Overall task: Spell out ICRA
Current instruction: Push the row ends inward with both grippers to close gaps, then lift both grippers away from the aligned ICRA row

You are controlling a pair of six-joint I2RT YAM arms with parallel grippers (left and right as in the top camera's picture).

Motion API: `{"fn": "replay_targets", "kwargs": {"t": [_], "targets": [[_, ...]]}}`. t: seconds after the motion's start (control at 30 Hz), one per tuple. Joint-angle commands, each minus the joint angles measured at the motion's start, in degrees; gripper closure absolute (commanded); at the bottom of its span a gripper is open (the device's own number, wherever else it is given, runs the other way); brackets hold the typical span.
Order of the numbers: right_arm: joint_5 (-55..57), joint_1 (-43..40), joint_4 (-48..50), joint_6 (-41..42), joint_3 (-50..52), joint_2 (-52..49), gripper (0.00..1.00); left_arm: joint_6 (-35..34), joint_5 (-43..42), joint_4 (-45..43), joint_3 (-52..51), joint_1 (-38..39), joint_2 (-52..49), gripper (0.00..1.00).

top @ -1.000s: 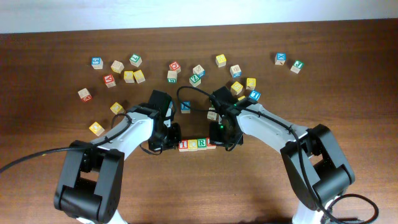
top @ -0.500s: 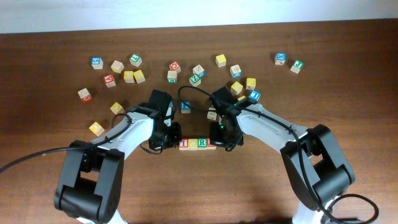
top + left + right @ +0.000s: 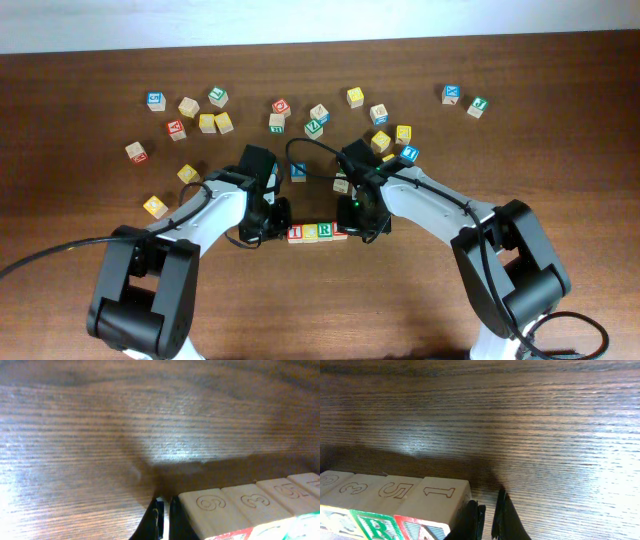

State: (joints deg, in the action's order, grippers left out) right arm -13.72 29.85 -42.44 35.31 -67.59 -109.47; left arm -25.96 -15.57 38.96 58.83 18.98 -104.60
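Here, block row lies just beside right hand.

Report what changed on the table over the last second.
Nothing visibly changed. The left hand and right hand stay shut at opposite ends of the block row, and the row has not shifted.

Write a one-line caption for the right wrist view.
Right gripper, shut, at the end of a row of blocks on the wooden table.
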Motion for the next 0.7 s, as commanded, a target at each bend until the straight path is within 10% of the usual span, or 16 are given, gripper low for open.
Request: {"fn": "replay_targets", "kwargs": {"t": [0.0, 0.43, 0.67], "targets": [[3.48, 0.42, -0.46, -0.63, 0.2, -0.9, 0.96, 0.74, 4.94, 1.99, -0.68, 0.28, -1.92, 1.0], [12.92, -5.29, -12.41, -2.34, -3.48, 1.03, 0.96, 0.81, 14.56, 8.24, 2.38, -4.48, 1.53, 1.0], [17.46, -6.36, -26.91, -4.0, -8.52, 22.14, 0.92, 2.91, 14.58, 17.0, 6.45, -10.32, 22.47, 1.0]]}}
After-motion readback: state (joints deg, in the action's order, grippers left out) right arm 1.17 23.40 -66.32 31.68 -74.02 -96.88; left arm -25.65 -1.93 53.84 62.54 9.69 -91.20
